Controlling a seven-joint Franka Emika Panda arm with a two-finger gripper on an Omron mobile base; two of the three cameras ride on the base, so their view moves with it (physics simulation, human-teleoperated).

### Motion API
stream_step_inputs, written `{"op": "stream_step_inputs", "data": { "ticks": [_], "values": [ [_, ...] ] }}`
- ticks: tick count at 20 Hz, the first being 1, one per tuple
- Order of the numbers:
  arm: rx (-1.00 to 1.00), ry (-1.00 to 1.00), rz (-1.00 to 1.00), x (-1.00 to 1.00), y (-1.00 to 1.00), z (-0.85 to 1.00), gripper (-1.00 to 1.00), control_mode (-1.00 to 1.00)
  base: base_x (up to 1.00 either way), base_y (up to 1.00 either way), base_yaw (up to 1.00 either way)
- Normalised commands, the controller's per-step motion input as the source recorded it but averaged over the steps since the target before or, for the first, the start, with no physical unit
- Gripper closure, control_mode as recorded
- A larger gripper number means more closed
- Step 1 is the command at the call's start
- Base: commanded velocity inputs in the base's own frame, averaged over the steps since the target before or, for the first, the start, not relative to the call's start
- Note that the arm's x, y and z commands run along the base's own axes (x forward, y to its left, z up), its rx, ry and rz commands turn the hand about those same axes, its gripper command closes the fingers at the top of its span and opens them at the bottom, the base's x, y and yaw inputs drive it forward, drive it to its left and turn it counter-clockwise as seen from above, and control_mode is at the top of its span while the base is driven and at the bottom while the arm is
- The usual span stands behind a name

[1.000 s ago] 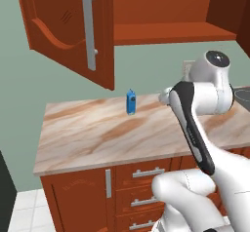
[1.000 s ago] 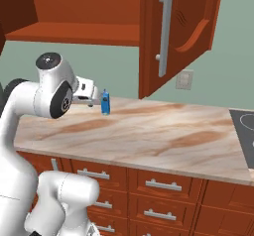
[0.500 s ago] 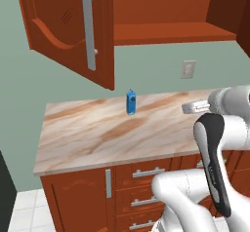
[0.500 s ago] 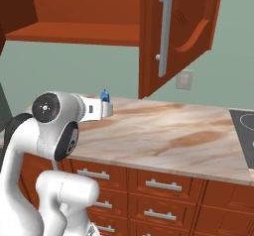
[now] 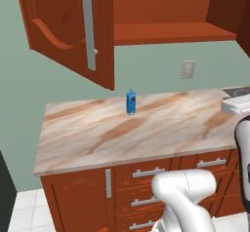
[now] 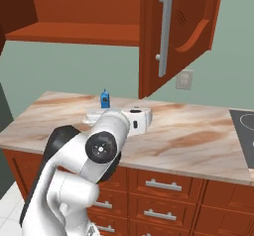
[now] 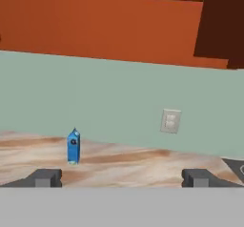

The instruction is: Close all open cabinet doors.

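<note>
since a second ago my arm has dropped and swung: its big white joint was high over one end of the surface in both base views, and now it sits low in front of the drawers, with the hand reaching out level over the marble. nothing else in the kitchen has shifted.

largest first: the cabinet doors are what i care about. from the left base camera i see one cabinet door point(image 5: 73, 29) swung wide open at upper left, raised panel and long silver bar handle facing me, its lower corner hanging above the back of the surface. from the right base camera a second open cabinet door point(image 6: 178, 31) juts toward me at upper right, handle showing. between them the open cabinet point(image 6: 74, 34) shows its bare shelf.

below, the marble surface point(image 5: 97, 133) runs over drawer fronts point(image 6: 163, 185) with short silver handles. a dark cooktop point(image 6: 245, 131) sits at the surface's far right edge.

on the green wall a pale outlet plate point(image 7: 170, 121) sits just above the surface, well to the right of a small blue carton point(image 7: 73, 146), which stands upright near the back wall.

my fingers point(image 7: 46, 177) are spread as wide as they go, nothing between them, low over the surface and pointing at the wall; the doors are well above them.
</note>
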Motion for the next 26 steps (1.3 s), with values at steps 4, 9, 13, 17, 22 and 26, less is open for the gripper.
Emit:
{"op": "stream_step_inputs", "data": {
  "ticks": [4,9,13,17,22,26],
  "values": [
    [0.0,-0.34,0.11,-0.02,-0.75,0.0,-1.0,-1.0,0.0,0.0,0.0],
    [0.0,-0.31,0.16,0.0,-0.65,0.03,-1.0,-1.0,0.0,0.0,0.0],
    [0.01,-0.29,0.23,0.1,-0.6,0.12,-1.0,-1.0,0.0,0.0,0.0],
    [0.01,-0.25,0.23,0.18,-0.64,0.16,-1.0,-1.0,0.0,0.0,0.0],
    [0.01,-0.17,0.19,0.18,-0.67,0.22,-1.0,-1.0,0.0,0.0,0.0],
    [0.03,-0.09,0.14,0.22,-0.63,0.2,-1.0,-1.0,0.0,0.0,0.0]
  ]
}}
